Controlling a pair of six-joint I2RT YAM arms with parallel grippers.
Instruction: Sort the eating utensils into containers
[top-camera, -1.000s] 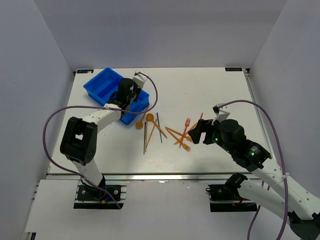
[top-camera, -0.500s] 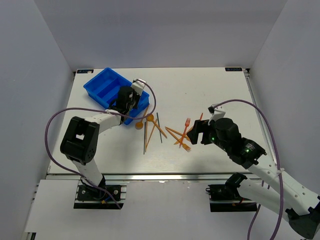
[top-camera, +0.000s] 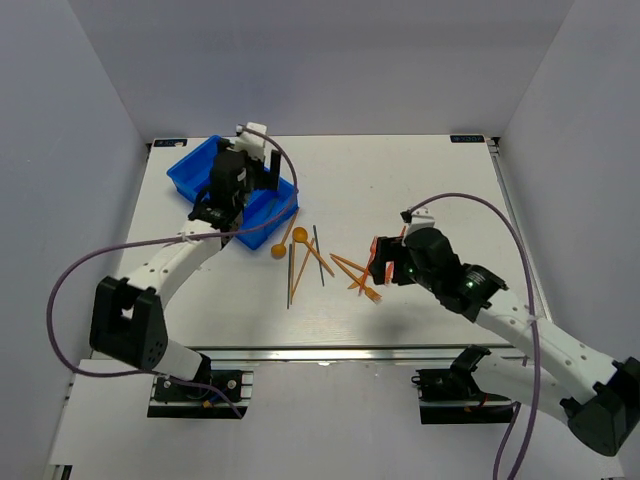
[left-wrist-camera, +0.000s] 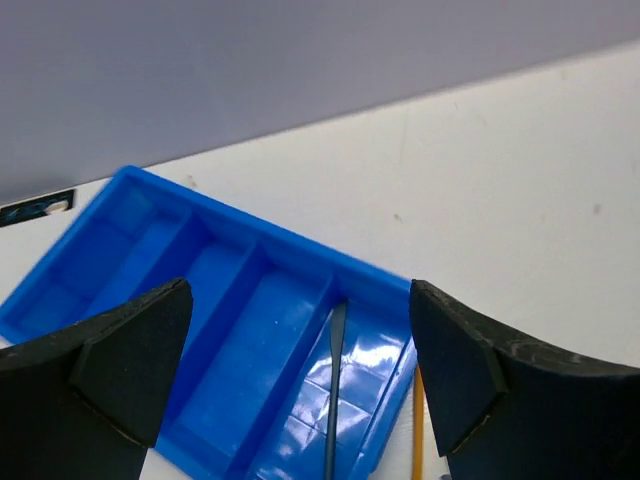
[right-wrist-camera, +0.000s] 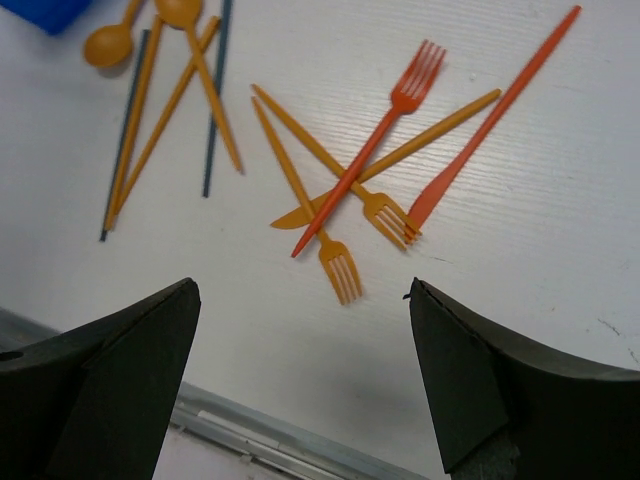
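The blue tray (top-camera: 196, 168) stands at the back left. My left gripper (top-camera: 222, 205) hangs open above it with nothing between the fingers. Seen from the left wrist, a dark grey stick (left-wrist-camera: 334, 400) lies in the tray's (left-wrist-camera: 230, 340) right-hand compartment, below my left gripper (left-wrist-camera: 300, 375). An orange stick (left-wrist-camera: 417, 435) lies on the table just outside the tray wall. My right gripper (top-camera: 383, 265) is open, well above the table beside a pile of utensils (top-camera: 355, 270). The right wrist view shows a red fork (right-wrist-camera: 372, 155), two orange forks (right-wrist-camera: 340, 265), a red knife (right-wrist-camera: 495, 120) and an orange knife (right-wrist-camera: 400, 155).
Two orange spoons (top-camera: 279, 250) and several orange and dark sticks (top-camera: 292, 268) lie between the tray and the pile. The table's near edge with its metal rail (right-wrist-camera: 270, 440) runs below my right gripper (right-wrist-camera: 300, 385). Grey walls enclose the table on three sides.
My left gripper has opened, let the dark grey stick go into the tray, and lifted back over it. My right gripper has lowered a little by the utensil pile.
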